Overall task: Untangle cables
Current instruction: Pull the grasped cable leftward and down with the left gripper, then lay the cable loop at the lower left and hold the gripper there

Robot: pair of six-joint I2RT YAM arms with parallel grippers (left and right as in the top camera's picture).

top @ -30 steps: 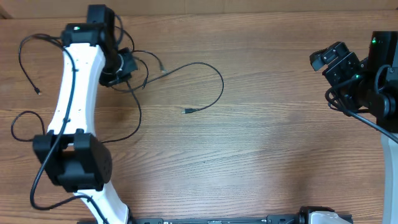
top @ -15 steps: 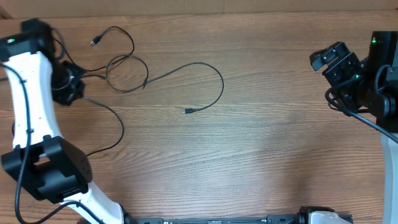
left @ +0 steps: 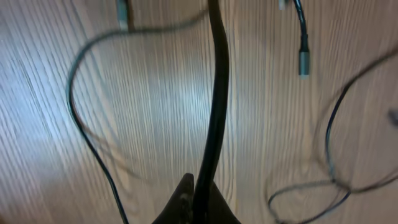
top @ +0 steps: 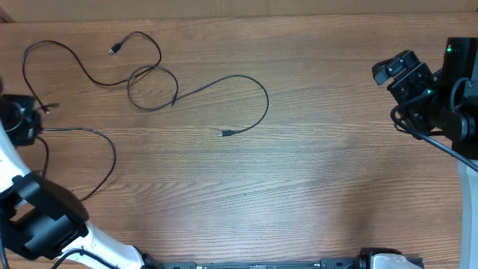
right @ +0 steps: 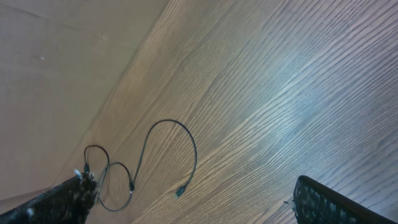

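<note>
Entry: three cables point(top: 266, 101), lying looped over the worktop's point(top: 314, 187) left half. Your left gripper point(left: 199, 202) is pinching one cord point(left: 214, 93), jaws pressed together; the step seems to be parting it from the others. The right gripper point(top: 396, 71) is waiting well apart, jaws spread. Next you are likely needing a release, then a grip at the overlapping loops point(top: 129, 88)

Left arm point(top: 11, 168) at the left edge of the table point(top: 314, 172): smooth white shells, and there's a chunky black joint block point(top: 45, 223) | Right arm point(top: 448, 97) at the table's right edge: black and boxy, green light point(top: 449, 50) glowing, thick black cable point(top: 437, 142) below, white link point(top: 470, 202) | Right gripper point(right: 189, 183): dark, rough-textured fingers point(right: 323, 202)
</note>
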